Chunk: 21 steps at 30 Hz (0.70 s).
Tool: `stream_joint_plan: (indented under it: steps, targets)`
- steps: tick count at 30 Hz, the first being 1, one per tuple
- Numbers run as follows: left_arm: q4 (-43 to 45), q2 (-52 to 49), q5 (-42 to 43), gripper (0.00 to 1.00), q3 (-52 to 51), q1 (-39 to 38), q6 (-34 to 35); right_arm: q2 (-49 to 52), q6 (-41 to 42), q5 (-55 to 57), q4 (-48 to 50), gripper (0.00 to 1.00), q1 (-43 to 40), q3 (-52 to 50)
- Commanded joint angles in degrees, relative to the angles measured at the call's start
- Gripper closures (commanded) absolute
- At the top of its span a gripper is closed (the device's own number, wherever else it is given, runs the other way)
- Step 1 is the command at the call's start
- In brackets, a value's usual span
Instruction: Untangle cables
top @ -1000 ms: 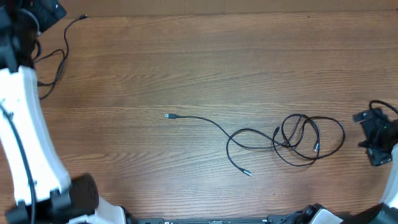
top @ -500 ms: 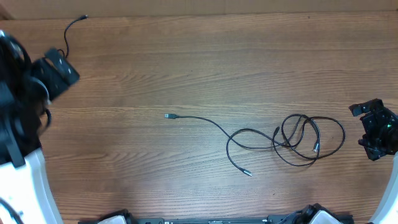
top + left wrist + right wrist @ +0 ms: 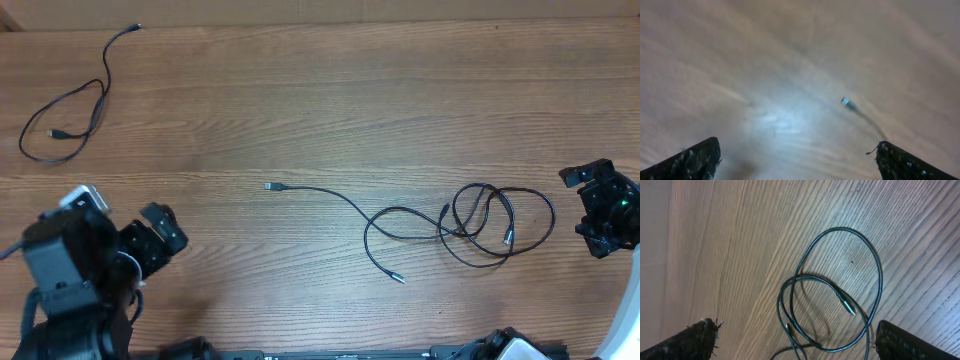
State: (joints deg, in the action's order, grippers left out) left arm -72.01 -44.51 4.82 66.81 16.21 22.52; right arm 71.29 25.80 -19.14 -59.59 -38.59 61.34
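Note:
One thin black cable [image 3: 75, 115] lies alone in a loose loop at the far left of the table. Two more cables [image 3: 480, 225] are tangled in overlapping loops right of centre. One strand runs left from them to a small plug [image 3: 268, 186]. My right gripper [image 3: 578, 208] is open just right of the loops. The right wrist view shows the loops [image 3: 840, 295] between its spread fingers [image 3: 795, 326]. My left gripper [image 3: 165, 238] is open and empty at the front left. Its blurred wrist view shows spread fingers [image 3: 796, 146] and a plug end [image 3: 846, 102] ahead.
The wooden table [image 3: 320, 90] fills the overhead view. The left arm's bulky wrist [image 3: 65, 270] fills the front left corner. The right arm [image 3: 625, 300] stands along the right edge.
My left arm has swung from the far left back corner down to the front left, uncovering the lone cable. My right gripper has shifted slightly left toward the loops.

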Motion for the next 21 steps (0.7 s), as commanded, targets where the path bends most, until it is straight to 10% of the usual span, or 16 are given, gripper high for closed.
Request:
stream_joint_plan:
  steps: [1, 21]
  targets:
    - [-0.17, -0.46, 0.98, 0.01, -1.99, -0.11, -0.24, -0.87, -0.79, -0.39, 0.31, 0.0, 0.0, 0.87]
    - [-0.17, -6.86, 0.98, 0.0, -2.97, -0.11, -0.24, -0.83, -0.79, -0.39, 0.31, 0.0, 0.0, 0.87]
